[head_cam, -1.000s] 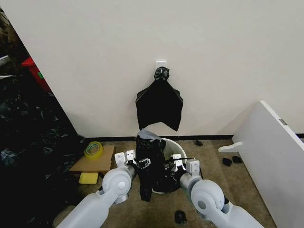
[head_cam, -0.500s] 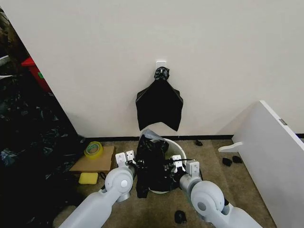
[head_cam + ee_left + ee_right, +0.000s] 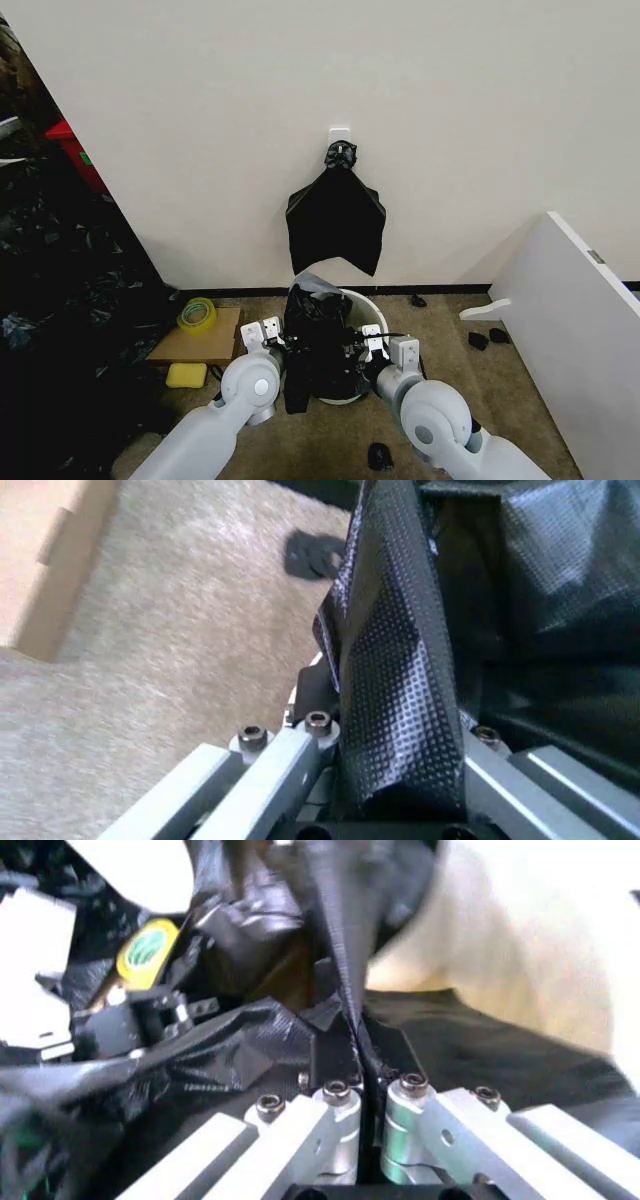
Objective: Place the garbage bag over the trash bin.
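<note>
The garbage bag (image 3: 315, 340) is a crinkled black bunch held up over the near left part of the trash bin (image 3: 372, 306), whose cream rim shows at the far right. A tail of the bag hangs down outside the bin's left side. My left gripper (image 3: 292, 350) is shut on the bag's left edge; in the left wrist view the embossed plastic (image 3: 400, 652) runs between the fingers (image 3: 290, 754). My right gripper (image 3: 356, 350) is shut on a thin fold of the bag (image 3: 345, 975), next to the bin's cream wall (image 3: 500, 952).
A flat black bundle (image 3: 335, 225) hangs from a white hook on the wall behind the bin. On the left are a cardboard sheet with a tape roll (image 3: 197, 315), a yellow sponge (image 3: 186, 375) and a heap of black sheeting (image 3: 60, 300). A white board (image 3: 575, 320) leans at the right.
The left arm has shifted slightly inward, and the bag has bunched higher between the grippers. Its hanging tail has shortened and swung left. The left gripper has closed on the bag; the right kept its hold.
</note>
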Tool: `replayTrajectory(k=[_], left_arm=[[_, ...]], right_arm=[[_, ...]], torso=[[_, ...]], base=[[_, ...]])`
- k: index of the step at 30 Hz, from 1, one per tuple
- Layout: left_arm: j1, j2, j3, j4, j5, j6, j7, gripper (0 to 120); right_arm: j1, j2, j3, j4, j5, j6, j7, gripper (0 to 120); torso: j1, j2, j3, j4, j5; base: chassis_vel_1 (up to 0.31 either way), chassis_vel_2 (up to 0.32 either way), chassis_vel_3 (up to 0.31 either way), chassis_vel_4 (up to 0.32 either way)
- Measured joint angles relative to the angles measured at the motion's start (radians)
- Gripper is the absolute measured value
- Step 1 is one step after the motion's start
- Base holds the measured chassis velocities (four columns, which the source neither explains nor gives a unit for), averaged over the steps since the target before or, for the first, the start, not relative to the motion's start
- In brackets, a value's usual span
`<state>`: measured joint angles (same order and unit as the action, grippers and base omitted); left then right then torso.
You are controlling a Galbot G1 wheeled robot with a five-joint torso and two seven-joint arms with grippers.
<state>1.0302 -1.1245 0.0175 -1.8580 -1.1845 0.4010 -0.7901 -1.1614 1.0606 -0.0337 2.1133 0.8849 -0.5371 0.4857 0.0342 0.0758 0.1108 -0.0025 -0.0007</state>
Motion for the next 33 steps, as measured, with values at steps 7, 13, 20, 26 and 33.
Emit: replayTrajectory(k=[7, 13, 20, 26, 33], left_arm=[[0.033, 0.050, -0.079, -0.052, -0.008, -0.021, 0.010, 1], [0.065, 0.080, -0.115, -0.090, -0.025, -0.022, 0.013, 1], [0.105, 0.100, -0.127, -0.122, -0.026, -0.022, 0.020, 1], [0.124, 0.111, -0.130, -0.148, -0.007, -0.018, 0.035, 1], [0.210, 0.147, -0.139, -0.217, 0.157, -0.008, 0.106, 1]], right_arm=[[-0.050, -0.023, 0.082, 0.076, 0.021, 0.017, 0.010, 0], [-0.112, -0.052, 0.141, 0.091, 0.015, 0.023, -0.001, 0], [-0.156, -0.070, 0.185, 0.099, -0.011, 0.030, -0.022, 0], [-0.212, -0.089, 0.186, 0.149, -0.129, 0.048, -0.089, 6], [-0.258, -0.179, 0.175, 0.272, -0.290, 0.097, -0.266, 34]], torso=[[0.000, 0.000, 0.000, 0.0001, 0.0001], [0.000, 0.000, 0.000, 0.0000, 0.0003], [0.000, 0.000, 0.000, 0.0000, 0.0000], [0.000, 0.000, 0.000, -0.0002, 0.0003], [0.000, 0.000, 0.000, 0.0007, 0.0002]], base=[[0.000, 0.000, 0.000, 0.000], [0.000, 0.000, 0.000, 0.000], [0.000, 0.000, 0.000, 0.000], [0.000, 0.000, 0.000, 0.000], [0.000, 0.000, 0.000, 0.000]])
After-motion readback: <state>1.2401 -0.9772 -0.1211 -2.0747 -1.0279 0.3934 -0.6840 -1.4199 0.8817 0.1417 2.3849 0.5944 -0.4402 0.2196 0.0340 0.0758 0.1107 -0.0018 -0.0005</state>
